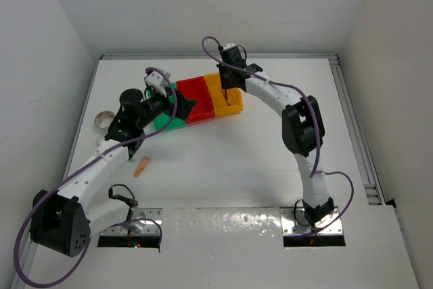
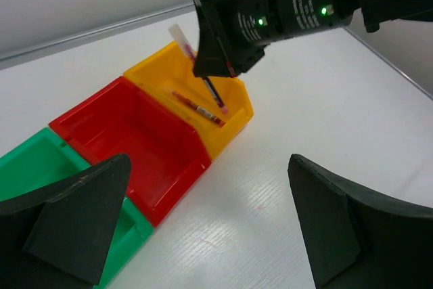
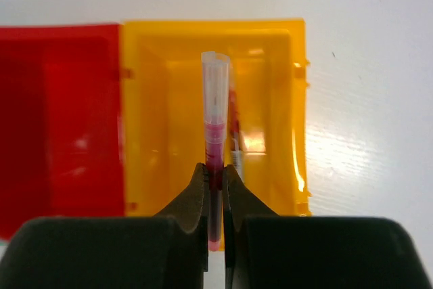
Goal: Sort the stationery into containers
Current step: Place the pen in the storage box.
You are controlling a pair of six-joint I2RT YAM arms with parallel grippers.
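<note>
Three joined bins stand at the back: green (image 2: 27,160), red (image 2: 128,133) and yellow-orange (image 2: 233,96). My right gripper (image 3: 215,181) is shut on a red-magenta pen with a clear cap (image 3: 215,113) and holds it above the yellow-orange bin (image 3: 162,99). A thin red pen (image 2: 197,107) lies inside that bin. My left gripper (image 2: 206,167) is open and empty, hovering near the front of the green and red bins. A clear tape roll (image 1: 103,120) and a short orange stick (image 1: 142,166) lie on the table at the left.
The red bin (image 1: 196,99) looks empty. White walls close the table on three sides. Purple cables loop over both arms. The left arm partly hides the green bin in the top view.
</note>
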